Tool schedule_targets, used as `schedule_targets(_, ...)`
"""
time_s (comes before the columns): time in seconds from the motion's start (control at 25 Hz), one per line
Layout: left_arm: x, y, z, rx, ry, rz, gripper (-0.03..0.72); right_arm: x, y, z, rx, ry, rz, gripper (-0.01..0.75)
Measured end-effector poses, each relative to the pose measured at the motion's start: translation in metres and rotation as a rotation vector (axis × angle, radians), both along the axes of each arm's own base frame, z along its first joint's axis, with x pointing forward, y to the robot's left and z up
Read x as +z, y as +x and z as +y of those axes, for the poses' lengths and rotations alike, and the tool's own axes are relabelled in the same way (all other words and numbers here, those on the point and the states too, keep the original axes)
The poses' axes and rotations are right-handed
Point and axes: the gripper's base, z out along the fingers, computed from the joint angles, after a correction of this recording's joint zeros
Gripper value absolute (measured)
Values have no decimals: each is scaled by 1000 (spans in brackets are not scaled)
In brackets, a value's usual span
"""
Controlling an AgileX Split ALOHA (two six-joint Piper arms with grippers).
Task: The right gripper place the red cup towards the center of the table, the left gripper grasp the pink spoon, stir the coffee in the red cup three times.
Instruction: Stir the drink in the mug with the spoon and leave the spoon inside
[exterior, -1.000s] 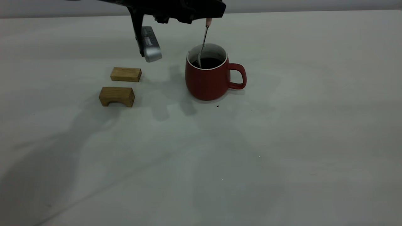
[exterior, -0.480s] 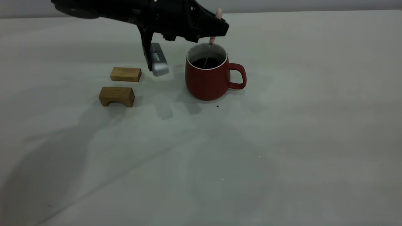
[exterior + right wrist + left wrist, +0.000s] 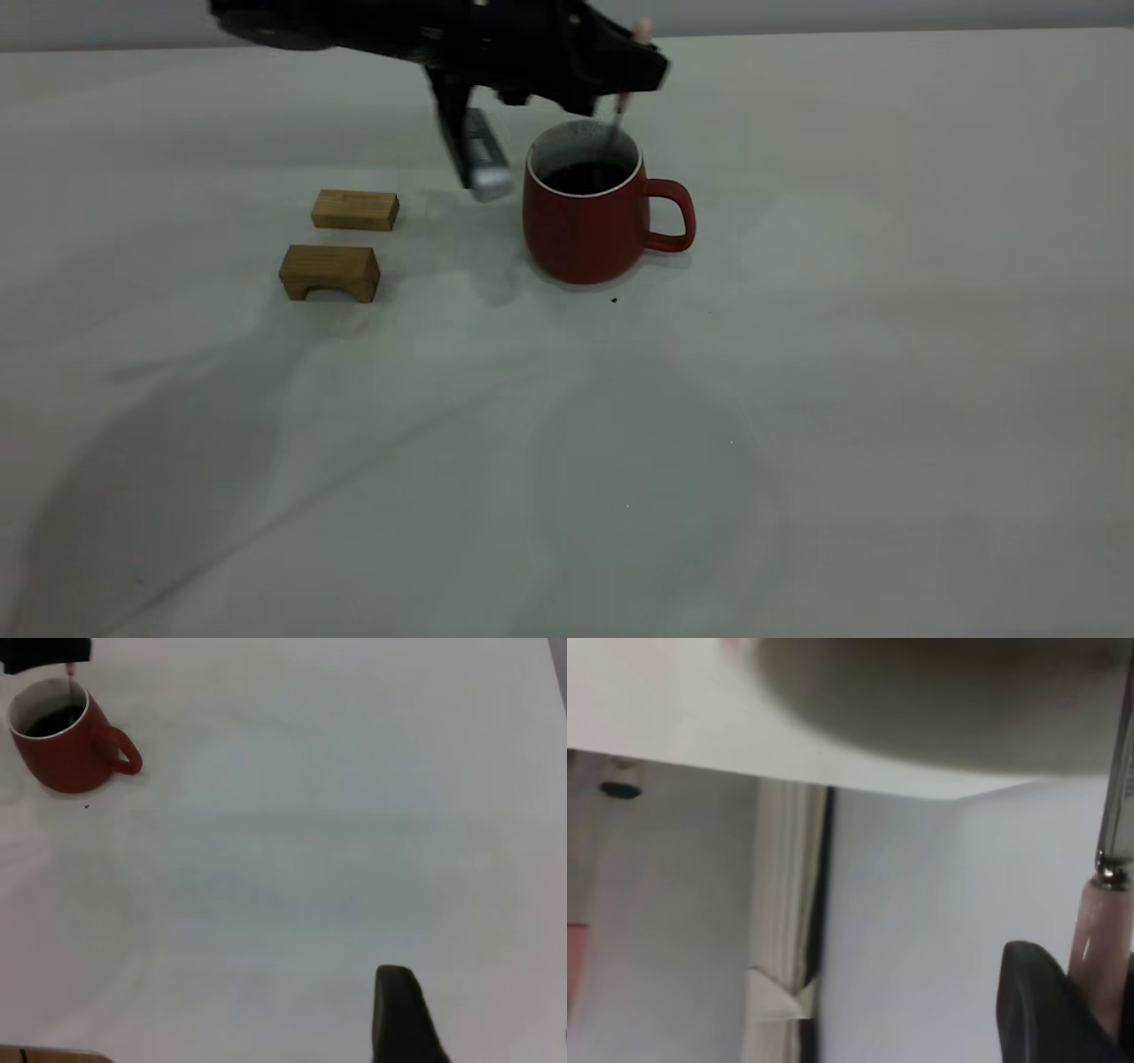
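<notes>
Red cup (image 3: pixel 585 226) mid-table (image 3: pixel 797 399); two wooden blocks (image 3: pixel 341 244) left of it, one behind other

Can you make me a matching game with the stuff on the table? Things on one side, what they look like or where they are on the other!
Things:
1. red cup
2. pink spoon
3. wooden blocks
4. coffee

Clues:
A. tan, lying beside the cup
B. dark liquid inside the cup
C. held by the left gripper, dipping into the cup
D. standing on the table, handle sticking out

Pairs: 1-D, 2-C, 3-A, 4-B
</notes>
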Motion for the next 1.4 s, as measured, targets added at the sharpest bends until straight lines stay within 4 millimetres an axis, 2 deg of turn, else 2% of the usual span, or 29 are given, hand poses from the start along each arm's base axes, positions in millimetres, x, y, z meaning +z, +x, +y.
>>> schedule_targets(0.16,1,-10,-8,-65,-37,53,140,0,0,0,0,0,0,477)
schedule_targets(0.32,-10,-15,9,-58,-12,155,140,0,0,0,0,0,0,477)
schedule_targets(0.44,-11,-8,26,-13,-3,173,140,0,0,0,0,0,0,475)
schedule_targets(0.56,-8,-1,31,53,-14,157,140,0,0,0,0,0,0,475)
schedule_targets(0.76,-5,-2,16,50,-26,108,140,0,0,0,0,0,0,475)
schedule_targets(0.88,-6,-9,7,-2,-43,113,140,0,0,0,0,0,0,475)
schedule_targets(1.0,-8,-14,6,-74,-41,113,140,0,0,0,0,0,0,475)
schedule_targets(1.12,-10,-14,15,-100,-12,111,140,0,0,0,0,0,0,475)
schedule_targets(1.28,-11,-4,34,-39,-4,110,140,0,0,0,0,0,0,475)
schedule_targets(1.4,-10,2,36,30,-16,111,140,0,0,0,0,0,0,475)
